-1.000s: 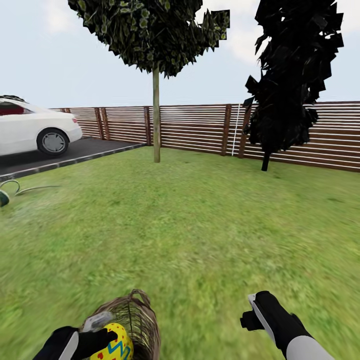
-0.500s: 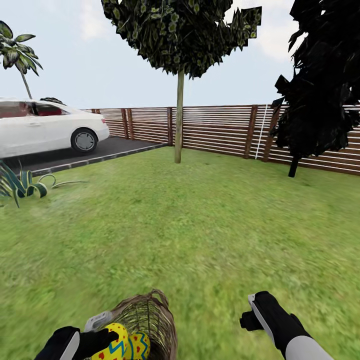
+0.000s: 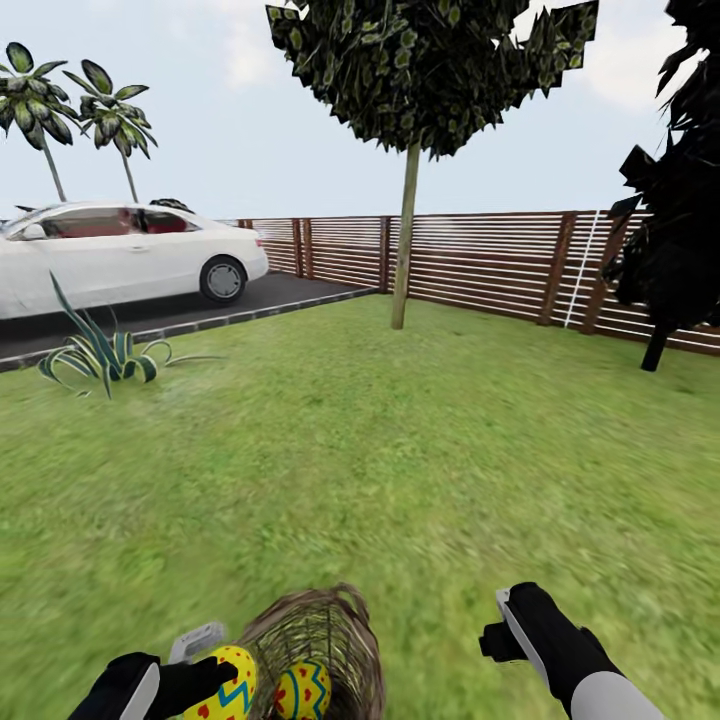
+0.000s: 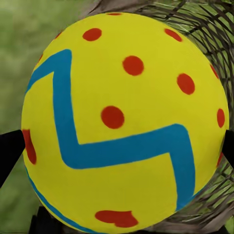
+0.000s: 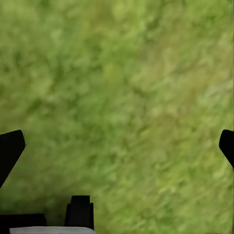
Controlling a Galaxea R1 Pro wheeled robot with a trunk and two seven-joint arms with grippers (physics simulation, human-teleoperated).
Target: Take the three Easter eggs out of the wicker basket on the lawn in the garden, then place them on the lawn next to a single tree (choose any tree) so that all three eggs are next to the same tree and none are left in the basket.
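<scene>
Item: round brown woven-wicker basket (image 3: 325, 640), on the mottled green lawn (image 3: 400, 450), just before the robot.

Left gripper (image 4: 117, 146): clamped around a yellow egg with blue zigzag band and red dots (image 3: 225, 685), held just beside the basket's rim, apparently lifted out for carrying.

Second yellow egg with blue zigzag (image 3: 303, 690): inside the basket, so the task is judged unfinished.

Right gripper (image 5: 117, 146): spread wide, empty, over grass beside the basket.

Tall tree with straight grey-brown trunk (image 3: 404, 240): well beyond the basket, near the slatted wooden fence (image 3: 480, 262).

Change: the view has swung left; white car (image 3: 120, 252) and palms (image 3: 75, 110) are now fuller, the second egg more fully visible.
</scene>
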